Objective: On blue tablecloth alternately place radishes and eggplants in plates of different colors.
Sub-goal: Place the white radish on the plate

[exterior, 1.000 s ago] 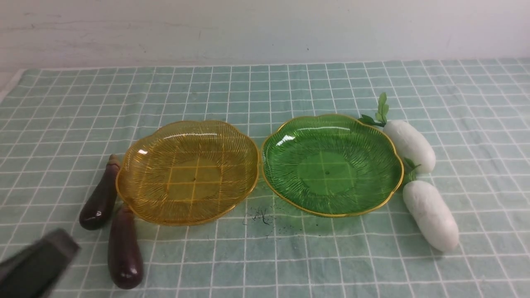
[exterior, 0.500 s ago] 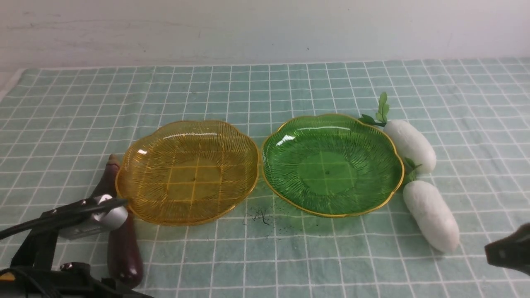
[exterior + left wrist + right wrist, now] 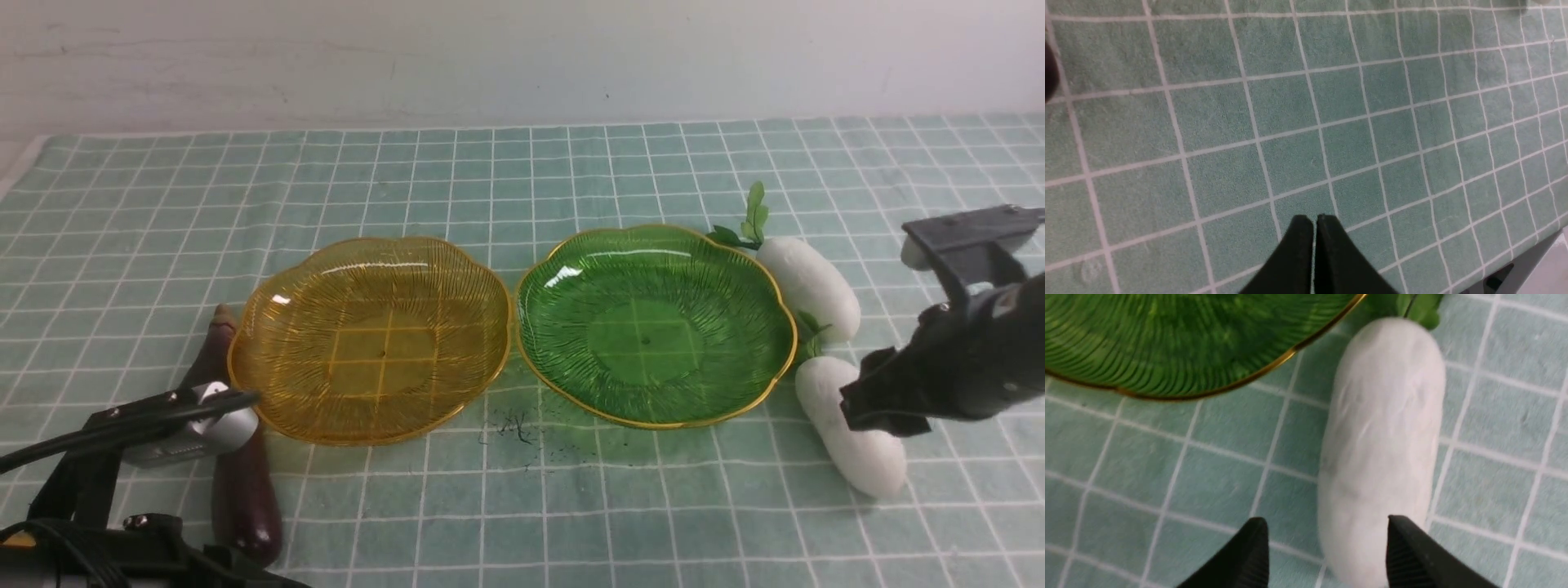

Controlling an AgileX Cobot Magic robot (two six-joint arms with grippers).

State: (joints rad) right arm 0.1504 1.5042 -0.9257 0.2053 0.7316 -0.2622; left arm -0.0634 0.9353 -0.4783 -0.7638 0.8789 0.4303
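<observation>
Right gripper [image 3: 1327, 524] has swung in from the lower right edge and now hangs over the near radish [image 3: 1384, 428]. Its jaws are apart, one on each side of the radish's rounded end; contact unclear. Left gripper [image 3: 1312, 222] has come down; its jaws are together with nothing between, above bare blue tablecloth [image 3: 490, 180]. The near radish lies on the cloth just beside the green plate [image 3: 571, 269], with the far radish [image 3: 808, 286] behind it by the same rim. The amber plate [image 3: 367, 339] touches the green one; both are empty. Near eggplant [image 3: 245, 498] and far eggplant [image 3: 214, 343] lie left of the amber plate, partly hidden by the left arm.
</observation>
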